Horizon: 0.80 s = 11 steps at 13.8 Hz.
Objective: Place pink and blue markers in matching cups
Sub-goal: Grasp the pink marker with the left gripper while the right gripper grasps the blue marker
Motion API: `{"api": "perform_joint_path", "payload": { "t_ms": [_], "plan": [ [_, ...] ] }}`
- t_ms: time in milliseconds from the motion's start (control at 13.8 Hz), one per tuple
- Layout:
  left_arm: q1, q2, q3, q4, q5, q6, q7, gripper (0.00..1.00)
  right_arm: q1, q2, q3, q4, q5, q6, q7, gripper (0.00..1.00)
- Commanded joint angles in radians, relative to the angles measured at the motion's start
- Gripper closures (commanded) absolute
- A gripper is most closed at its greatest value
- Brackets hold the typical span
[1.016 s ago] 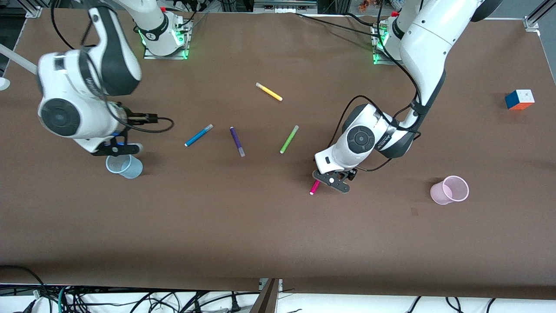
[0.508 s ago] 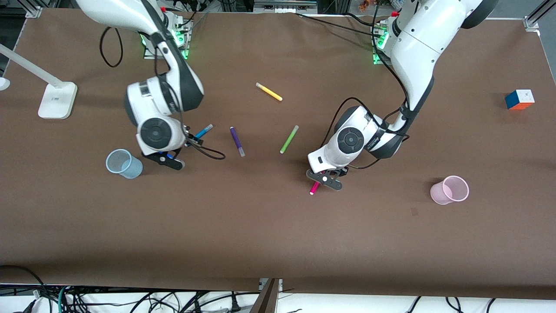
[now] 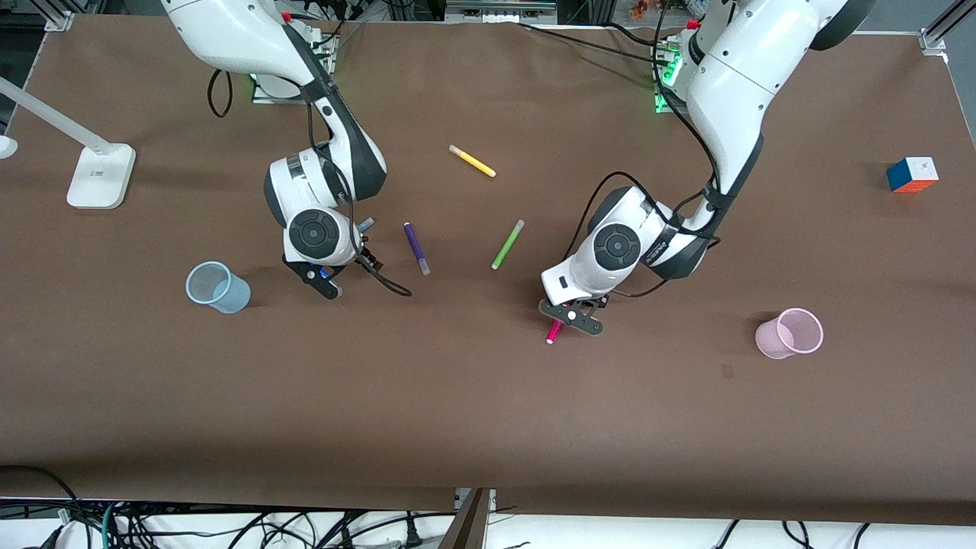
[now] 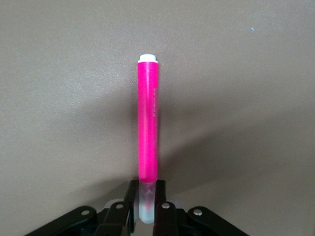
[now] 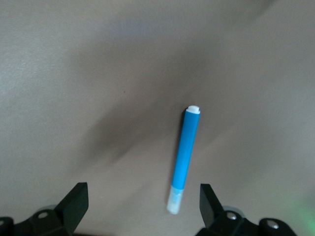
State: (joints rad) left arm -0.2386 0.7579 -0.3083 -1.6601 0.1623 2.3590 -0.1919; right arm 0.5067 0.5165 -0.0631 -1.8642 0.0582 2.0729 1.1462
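Pink marker (image 4: pixel 148 128) is pinched in your left pincer (image 3: pixel 570 318); your right pincer (image 5: pixel 142 209) just arrived, spread wide over the blue marker (image 5: pixel 185 156).

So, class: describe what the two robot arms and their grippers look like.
Both arms have glossy white shells with dark grey joint sections and round dark caps at the wrists. Black cables loop along them. The left gripper and right gripper are black two-finger types. Green lights glow at the bases.

Pink marker (image 4: pixel 148 128) held in left gripper, blue marker (image 5: pixel 186 153) lies flat; blue cup (image 3: pixel 217 287), pink cup (image 3: pixel 790 333) upright
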Motion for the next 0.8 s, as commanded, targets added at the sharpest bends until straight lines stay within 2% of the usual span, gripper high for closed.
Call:
{"api": "perform_joint_path", "payload": {
  "t_ms": [0, 218, 508, 653, 725],
  "plan": [
    [0.001, 0.003, 0.002, 0.023, 0.031, -0.01, -0.023, 1.0, -0.001, -0.05, 0.023, -0.091, 0.022, 0.068, 0.088, 0.0],
    [0.018, -0.023, 0.0, 0.026, 0.033, -0.058, -0.017, 1.0, -0.001, -0.071, 0.048, -0.142, 0.022, 0.091, 0.122, 0.0],
    [0.06, -0.167, -0.008, 0.046, 0.019, -0.364, 0.081, 1.0, -0.001, -0.142, 0.052, -0.282, 0.022, 0.188, 0.125, 0.0],
    [0.088, -0.215, -0.006, 0.097, 0.017, -0.555, 0.182, 1.0, -0.001, -0.154, 0.054, -0.32, 0.022, 0.232, 0.142, 0.0],
    [0.102, -0.222, -0.005, 0.152, 0.023, -0.667, 0.233, 1.0, -0.001, -0.156, 0.054, -0.332, 0.022, 0.252, 0.142, 0.0]
  ]
}}
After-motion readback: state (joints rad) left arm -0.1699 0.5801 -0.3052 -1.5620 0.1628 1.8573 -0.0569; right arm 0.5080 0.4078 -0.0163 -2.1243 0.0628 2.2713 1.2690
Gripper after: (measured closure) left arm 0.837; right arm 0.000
